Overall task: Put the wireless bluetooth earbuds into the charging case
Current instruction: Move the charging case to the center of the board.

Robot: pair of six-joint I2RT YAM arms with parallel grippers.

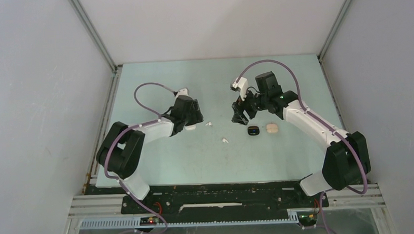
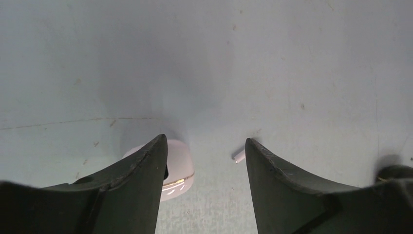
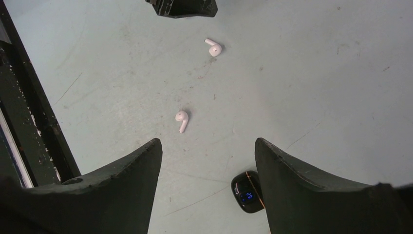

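White case [image 2: 179, 168] half hidden (earbud [image 2: 238, 157] too), black case [image 3: 245, 193] partly covered

Left arm [image 1: 142, 131] and right arm [image 1: 317, 127] are showing white links, black joint housings. Purple cable [image 1: 141, 90] is looping over each wrist. Left gripper [image 2: 205, 144], right gripper [image 3: 207, 144] are wearing matte black tapered fingers [image 2: 139, 173]. Green LED [image 1: 281, 97] is glowing on right wrist.

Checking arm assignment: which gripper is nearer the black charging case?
Right. The right gripper hovers close by the black charging case; the left gripper sits farther left, by a white case.
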